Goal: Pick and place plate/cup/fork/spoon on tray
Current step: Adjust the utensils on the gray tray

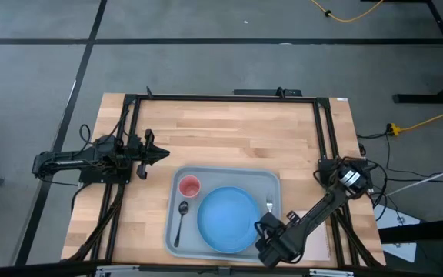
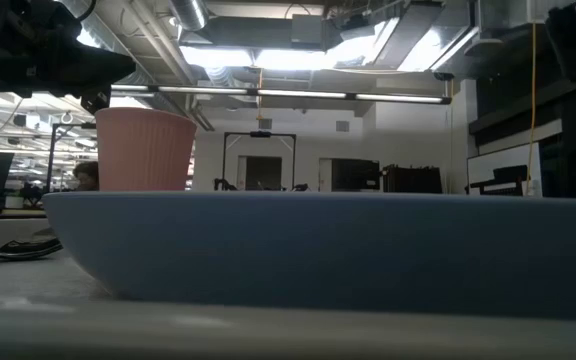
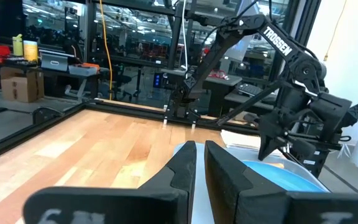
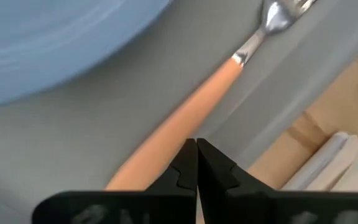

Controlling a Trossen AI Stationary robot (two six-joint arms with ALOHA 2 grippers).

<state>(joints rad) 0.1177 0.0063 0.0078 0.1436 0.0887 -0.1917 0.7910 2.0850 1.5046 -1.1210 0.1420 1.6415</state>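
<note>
The pale blue-grey tray (image 1: 271, 181) lies at the table's near middle. The blue plate (image 1: 228, 219) lies flat in it, and also fills the low view (image 2: 318, 250). The pink-red cup (image 1: 189, 186) stands upright at the tray's far left corner (image 2: 143, 150). The dark spoon (image 1: 181, 219) lies left of the plate. The fork (image 1: 269, 205) lies right of the plate, its tines toward the far edge. My right gripper (image 1: 264, 231) is shut, just over the fork's orange handle (image 4: 166, 134). My left gripper (image 1: 160, 154) is shut and empty, over bare wood left of the tray. My right gripper's shut fingertips (image 4: 188, 155) stand over the fork's orange handle (image 4: 185, 121), about midway along it, coming down from above. I cannot tell whether they touch it. The fork lies flat on the tray's floor between the plate and the right rim.
A small white pad (image 1: 314, 235) lies on the wood right of the tray, under my right arm, and shows in the right wrist view (image 4: 347, 155). A black frame (image 1: 221, 98) runs along the table's edges. Bare wood lies beyond the tray's far rim.
</note>
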